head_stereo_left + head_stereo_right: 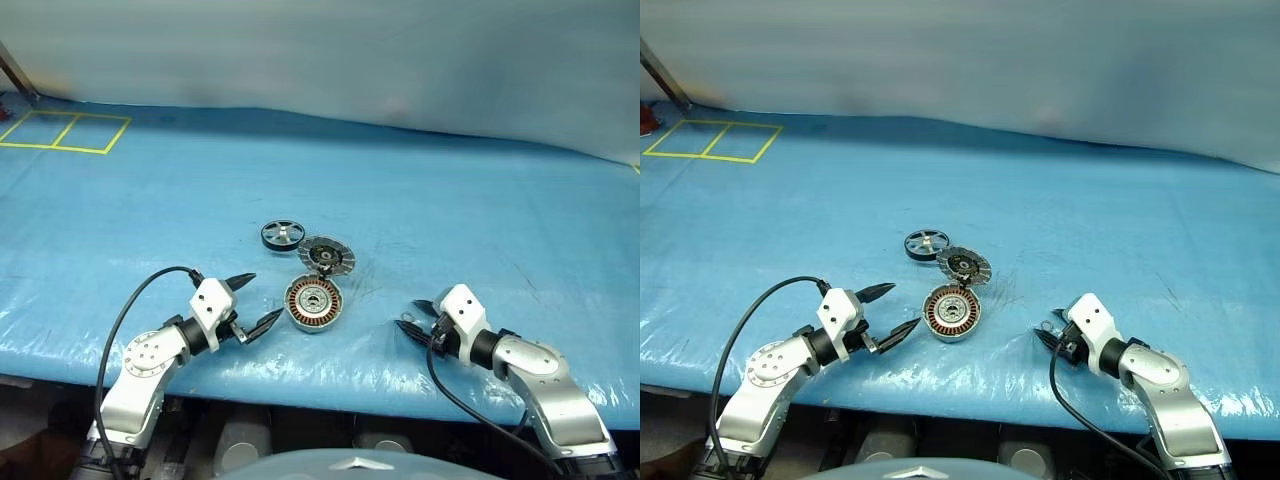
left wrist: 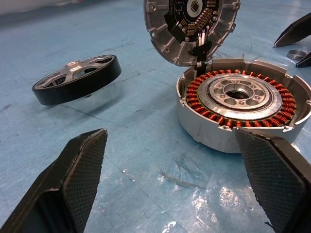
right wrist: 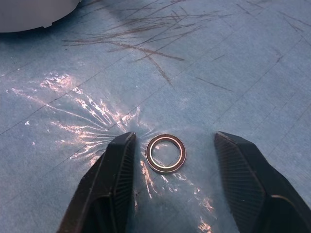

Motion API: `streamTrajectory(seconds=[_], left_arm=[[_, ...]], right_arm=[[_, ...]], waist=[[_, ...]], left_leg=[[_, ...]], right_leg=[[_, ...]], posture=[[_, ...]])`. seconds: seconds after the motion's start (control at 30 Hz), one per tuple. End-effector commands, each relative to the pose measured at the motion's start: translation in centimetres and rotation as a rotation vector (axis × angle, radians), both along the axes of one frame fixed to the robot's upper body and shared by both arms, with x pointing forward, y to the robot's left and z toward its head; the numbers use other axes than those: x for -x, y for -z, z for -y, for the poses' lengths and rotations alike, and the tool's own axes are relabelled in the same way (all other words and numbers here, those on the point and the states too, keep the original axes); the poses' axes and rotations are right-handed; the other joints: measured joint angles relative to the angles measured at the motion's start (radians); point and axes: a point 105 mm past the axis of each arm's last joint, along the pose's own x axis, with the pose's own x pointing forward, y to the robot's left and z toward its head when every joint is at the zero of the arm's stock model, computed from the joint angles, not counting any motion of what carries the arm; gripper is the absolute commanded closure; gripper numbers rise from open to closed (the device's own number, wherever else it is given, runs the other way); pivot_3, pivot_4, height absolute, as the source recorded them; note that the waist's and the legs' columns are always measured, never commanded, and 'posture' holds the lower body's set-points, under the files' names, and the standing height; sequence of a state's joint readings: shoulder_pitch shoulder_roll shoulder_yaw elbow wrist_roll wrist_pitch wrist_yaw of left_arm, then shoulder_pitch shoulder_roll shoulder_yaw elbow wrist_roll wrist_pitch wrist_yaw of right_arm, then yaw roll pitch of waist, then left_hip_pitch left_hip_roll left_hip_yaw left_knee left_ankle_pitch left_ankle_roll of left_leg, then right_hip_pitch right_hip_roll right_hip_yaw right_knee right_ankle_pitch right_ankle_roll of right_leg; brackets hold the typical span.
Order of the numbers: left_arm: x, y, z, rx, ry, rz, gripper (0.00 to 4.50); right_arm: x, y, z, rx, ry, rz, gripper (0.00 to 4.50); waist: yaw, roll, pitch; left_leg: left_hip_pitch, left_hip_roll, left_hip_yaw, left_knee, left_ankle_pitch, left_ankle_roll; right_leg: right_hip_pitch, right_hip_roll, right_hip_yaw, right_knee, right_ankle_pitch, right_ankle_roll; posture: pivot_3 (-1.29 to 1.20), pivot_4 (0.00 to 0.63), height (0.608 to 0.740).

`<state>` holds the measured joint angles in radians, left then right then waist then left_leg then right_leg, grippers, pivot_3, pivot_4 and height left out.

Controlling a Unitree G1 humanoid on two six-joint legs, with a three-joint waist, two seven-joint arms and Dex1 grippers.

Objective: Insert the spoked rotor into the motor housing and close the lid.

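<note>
Left wrist view: the left tool (image 2: 175, 184) hangs spread wide, grasping nothing, just short of the housing (image 2: 243, 104), whose lid (image 2: 192, 26) stands hinged up at the far rim. Rotor (image 2: 77, 77) lies on the blue tabletop (image 1: 480, 210) beyond and to the left of the housing, apart from both tools. Right tool (image 3: 170, 165) sits low to the housing's right, its fingers (image 3: 114, 179) partly parted around a small ring (image 3: 165, 153), not yet touching it.

Bright, even light; glare on sheet (image 3: 97, 121)
</note>
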<state>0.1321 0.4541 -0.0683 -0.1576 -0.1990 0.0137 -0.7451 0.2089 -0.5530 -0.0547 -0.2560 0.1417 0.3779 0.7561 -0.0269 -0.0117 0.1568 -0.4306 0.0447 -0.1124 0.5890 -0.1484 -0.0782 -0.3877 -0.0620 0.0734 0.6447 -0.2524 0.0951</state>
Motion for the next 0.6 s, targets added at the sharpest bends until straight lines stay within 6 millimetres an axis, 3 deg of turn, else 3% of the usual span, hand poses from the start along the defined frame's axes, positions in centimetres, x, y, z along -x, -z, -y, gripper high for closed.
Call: streamTrajectory(seconds=[0.03,0.13,0.33,0.6], left_arm=[[-0.1,-0.9,0.2,0.008,0.012,0.037,0.0],[-0.2,-0.9,0.2,0.008,0.01,0.041,0.0],[-0.2,-1.1,0.3,0.016,0.01,0.051,0.0],[0.0,-1.5,0.3,0.03,0.03,0.082,0.0]], right_arm=[[0.8,2.1,2.2,0.062,0.072,-0.102,2.95],[0.7,2.1,2.1,0.058,0.072,-0.103,3.82],[0.6,1.5,0.8,0.045,0.005,-0.097,3.84],[-0.7,-6.3,-7.8,-0.146,-0.323,0.155,3.84]], waist=[[0.001,-0.001,-0.001],[0.001,-0.003,-0.003],[0.001,-0.005,-0.004],[-0.011,0.001,0.0]], left_leg=[[0.0,0.0,0.0,0.001,0.0,0.0],[0.0,0.0,0.0,0.001,0.0,0.0],[0.0,0.0,0.0,0.001,-0.001,0.0],[-0.004,0.001,0.001,-0.001,0.0,0.002]], right_leg=[[0.0,0.0,0.0,0.0,0.0,0.0],[0.002,-0.001,0.0,-0.001,0.0,0.0],[0.002,-0.001,-0.001,-0.001,0.0,0.0],[-0.005,-0.001,-0.001,0.001,0.0,0.0]], posture=[[0.0,0.15,0.74],[0.0,0.15,0.74],[0.0,0.15,0.74],[0.0,0.15,0.74]])
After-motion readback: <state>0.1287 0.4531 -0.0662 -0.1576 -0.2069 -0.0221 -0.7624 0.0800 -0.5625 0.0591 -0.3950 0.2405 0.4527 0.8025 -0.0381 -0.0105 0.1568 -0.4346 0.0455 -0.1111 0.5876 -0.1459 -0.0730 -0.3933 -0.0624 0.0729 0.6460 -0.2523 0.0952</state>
